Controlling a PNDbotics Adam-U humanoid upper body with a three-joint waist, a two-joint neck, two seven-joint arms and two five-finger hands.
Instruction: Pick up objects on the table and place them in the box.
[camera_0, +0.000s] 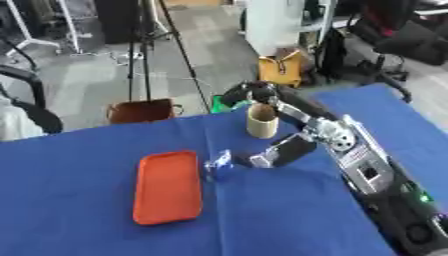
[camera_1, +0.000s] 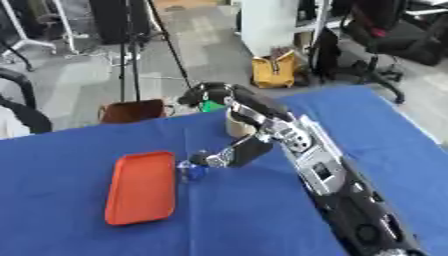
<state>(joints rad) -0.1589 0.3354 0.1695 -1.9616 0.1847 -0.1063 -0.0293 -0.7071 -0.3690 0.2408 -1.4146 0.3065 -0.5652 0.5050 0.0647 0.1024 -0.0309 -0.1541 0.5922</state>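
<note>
Right arm (camera_0: 372, 170) reaching over the blue table (camera_0: 79, 210), right hand (camera_0: 254, 95) open at the small clear-blue object (camera_0: 217, 162), tan cup farther back, orange tray (camera_0: 168, 186) farther left.

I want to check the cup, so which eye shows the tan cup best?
The left eye view: the cup stands almost whole beside the right hand. In the right eye view the arm covers most of it.

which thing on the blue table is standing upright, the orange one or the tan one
The tan cup stands upright near the table's far edge, behind the right hand. The orange tray lies flat on the cloth, nearer the camera and to the left.
</note>
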